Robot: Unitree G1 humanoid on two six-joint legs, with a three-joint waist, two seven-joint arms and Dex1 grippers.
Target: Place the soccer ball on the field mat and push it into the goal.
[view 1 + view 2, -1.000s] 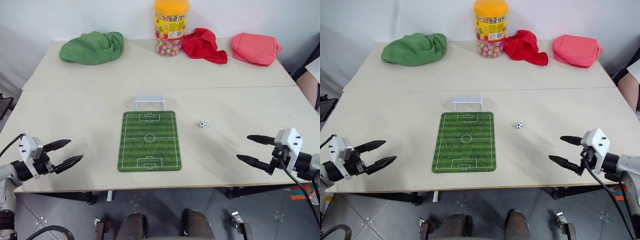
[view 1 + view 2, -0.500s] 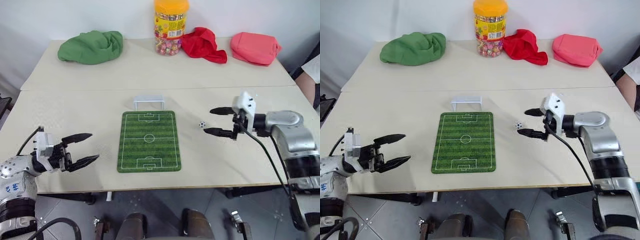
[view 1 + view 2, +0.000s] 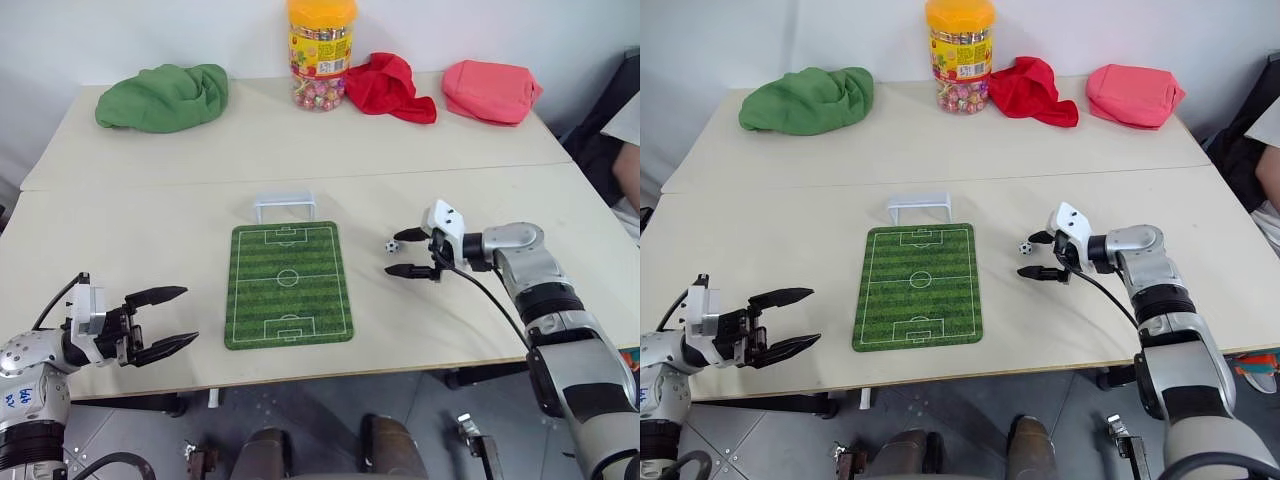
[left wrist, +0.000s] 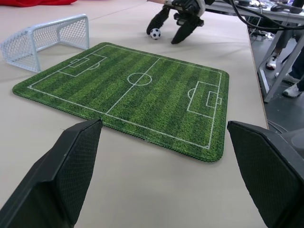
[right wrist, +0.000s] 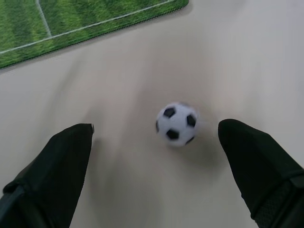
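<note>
While the wide pale bench carries everything, its far edge holds the biggest loose things: a green cloth toward the far left corner, a pink cloth toward the far right corner, a red cloth beside it, and a candy jar with an orange lid between the green and the red one. Near the middle of the bench lies the field mat, flat, with its short sides facing the far and near edges. The goal stands upright just beyond the mat's far short side, apart from it. The left pincer hangs at the near left edge, its two fingers spread wide and holding nothing. The right pincer is low over the bench on the right side of the mat, also wide open and empty. The soccer ball rests on the bare bench between its two fingertips, touching neither, just off the mat's right long side.
</note>
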